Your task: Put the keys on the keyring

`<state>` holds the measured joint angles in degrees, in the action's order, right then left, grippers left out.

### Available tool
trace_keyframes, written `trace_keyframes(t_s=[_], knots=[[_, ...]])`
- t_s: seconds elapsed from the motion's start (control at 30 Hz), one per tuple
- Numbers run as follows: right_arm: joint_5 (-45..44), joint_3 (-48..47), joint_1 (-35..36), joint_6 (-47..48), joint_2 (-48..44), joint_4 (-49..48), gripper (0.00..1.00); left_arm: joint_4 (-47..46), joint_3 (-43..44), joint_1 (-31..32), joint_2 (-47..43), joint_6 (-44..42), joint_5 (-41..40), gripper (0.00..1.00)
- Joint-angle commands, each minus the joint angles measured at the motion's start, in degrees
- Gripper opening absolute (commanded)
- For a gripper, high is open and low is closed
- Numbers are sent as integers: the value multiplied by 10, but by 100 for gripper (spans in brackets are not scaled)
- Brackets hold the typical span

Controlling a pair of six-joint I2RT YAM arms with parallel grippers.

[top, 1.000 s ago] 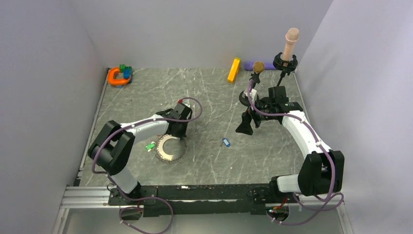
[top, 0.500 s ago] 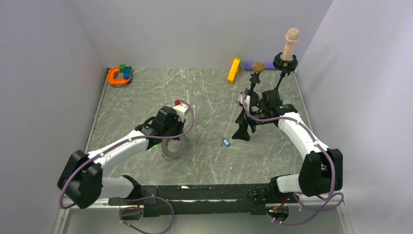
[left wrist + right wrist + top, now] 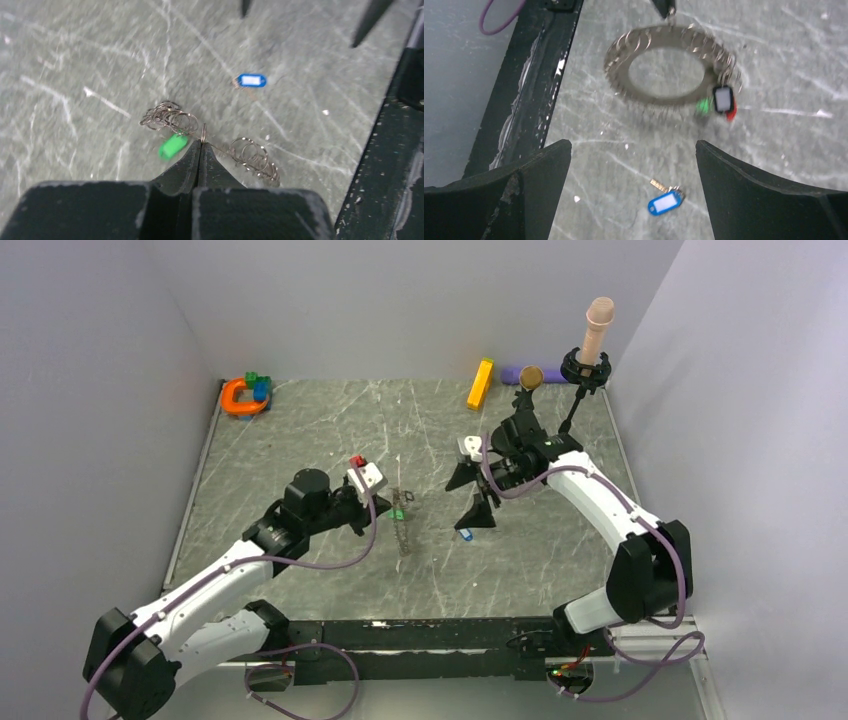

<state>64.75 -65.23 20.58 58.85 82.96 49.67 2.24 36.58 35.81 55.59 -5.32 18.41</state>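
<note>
The left gripper (image 3: 201,147) is clamped shut on the rim of the keyring (image 3: 659,98), which is pinched right at the fingertips. The ring is held on edge and is seen almost edge-on from the top camera. Whether its lower rim touches the table (image 3: 300,430) cannot be told; it is probably just clear, as a shadow is seen under it in the right wrist view. Small wire loops (image 3: 250,150) are strung along the ring's edge. Three keys are already carried on it, bunched at one side: green key (image 3: 702,106), dark/white key (image 3: 723,98), red key (image 3: 730,114). The blue key (image 3: 665,202) is left loose and flat on the table, near the ring on its right and apart from it. The right gripper (image 3: 633,146) is hung over the blue key with jaws spread wide and nothing between them. Along the far edge are seen a yellow bar (image 3: 481,384), a purple item (image 3: 515,374) beside it, a black stand (image 3: 585,370) topped by a pinkish cylinder (image 3: 598,328) in the right corner, and an orange horseshoe toy (image 3: 240,397) with green and blue blocks (image 3: 258,383) in the left corner.
</note>
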Motion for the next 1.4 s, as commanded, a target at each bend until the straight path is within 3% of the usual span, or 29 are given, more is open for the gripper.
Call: trace_keyframes(t_s=[0.0, 0.23, 0.53, 0.73, 0.97, 1.17, 1.37], knots=[[25, -69, 41, -23, 15, -28, 99, -120, -12, 0, -40, -10, 121, 0], [27, -120, 86, -87, 41, -54, 91, -171, -19, 6, -36, 18, 171, 0], [-1, -121, 135, -114, 62, -74, 78, -168, -23, 19, -31, 18, 156, 0], [-82, -81, 115, -147, 41, -81, 82, -29, 0, 19, -43, 8, 36, 0], [-106, 25, 28, -63, -6, -42, 83, 123, 26, 20, -88, 23, -83, 0], [-206, 119, 37, -37, -14, -140, 83, 229, 85, 19, -60, 9, -146, 0], [-310, 160, 89, -72, -4, -253, 75, 211, 71, 19, 38, 35, -150, 0]])
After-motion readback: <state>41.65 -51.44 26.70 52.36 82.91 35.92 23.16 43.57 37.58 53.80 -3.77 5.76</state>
